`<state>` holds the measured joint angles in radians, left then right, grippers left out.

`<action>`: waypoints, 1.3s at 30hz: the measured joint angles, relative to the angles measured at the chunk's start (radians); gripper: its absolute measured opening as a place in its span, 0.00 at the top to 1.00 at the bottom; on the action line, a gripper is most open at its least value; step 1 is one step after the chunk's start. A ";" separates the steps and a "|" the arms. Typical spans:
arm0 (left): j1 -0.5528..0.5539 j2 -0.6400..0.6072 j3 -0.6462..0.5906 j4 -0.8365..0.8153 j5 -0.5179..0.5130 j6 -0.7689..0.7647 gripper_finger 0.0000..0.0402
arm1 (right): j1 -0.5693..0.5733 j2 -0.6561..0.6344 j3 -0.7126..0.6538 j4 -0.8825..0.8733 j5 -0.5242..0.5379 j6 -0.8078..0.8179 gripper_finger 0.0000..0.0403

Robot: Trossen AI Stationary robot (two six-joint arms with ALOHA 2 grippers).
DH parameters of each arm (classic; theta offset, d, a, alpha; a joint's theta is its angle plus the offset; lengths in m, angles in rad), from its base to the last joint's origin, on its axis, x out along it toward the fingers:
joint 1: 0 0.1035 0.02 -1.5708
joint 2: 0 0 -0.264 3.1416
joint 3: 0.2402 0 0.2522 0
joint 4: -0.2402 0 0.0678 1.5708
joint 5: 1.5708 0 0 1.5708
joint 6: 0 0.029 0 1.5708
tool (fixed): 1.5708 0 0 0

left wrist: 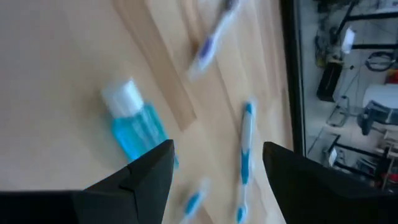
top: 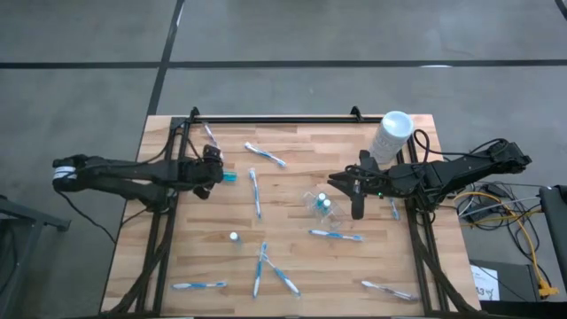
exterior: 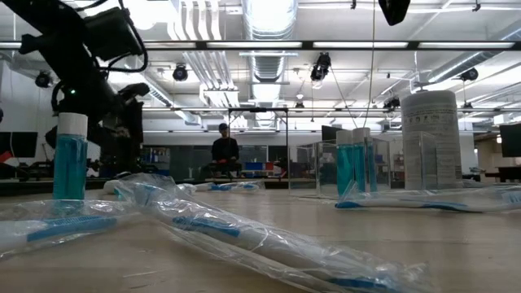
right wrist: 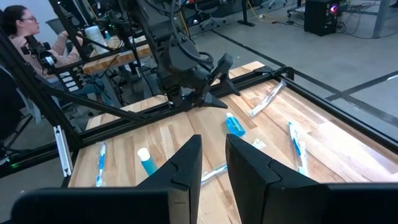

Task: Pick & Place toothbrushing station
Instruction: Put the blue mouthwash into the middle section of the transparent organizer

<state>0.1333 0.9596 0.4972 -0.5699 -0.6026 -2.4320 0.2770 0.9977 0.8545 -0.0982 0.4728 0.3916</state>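
Observation:
A small blue white-capped tube (left wrist: 134, 121) lies on its side at the table's left (top: 229, 177). My left gripper (left wrist: 217, 146) hovers open just over it, and I see no touch; one finger hides the tube's bottom end. Another tube (top: 234, 237) stands upright. The clear box (top: 321, 204), with tubes in it, rests on the table's middle. Wrapped blue-and-white toothbrushes lie scattered flat, among them one (top: 255, 190) in the middle and one (top: 336, 235) nearer the front. My right gripper (right wrist: 213, 140) hangs high above the box's right side (top: 339, 182), a narrow gap between its fingers and nothing in it.
A tall white cylinder (top: 392, 133) stands at the far right corner, beside the right arm. More toothbrushes lie along the near edge (top: 199, 285) (top: 390, 290) and at the far left (top: 211, 135). A black rail (top: 275, 120) borders the far edge. People sit in the room beyond.

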 joint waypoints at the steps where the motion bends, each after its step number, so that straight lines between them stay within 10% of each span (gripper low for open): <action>1: 0.000 0.004 0.006 -0.016 0.016 -0.012 0.38 | 0.000 0.000 0.000 0.000 0.000 0.000 0.83; 39: 0.003 0.286 0.155 -0.293 0.069 -0.050 0.38 | 0.000 0.000 0.000 0.000 0.000 0.000 0.83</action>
<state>0.1360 1.2453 0.6525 -0.8627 -0.5337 -2.4817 0.2771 0.9977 0.8543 -0.0982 0.4728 0.3916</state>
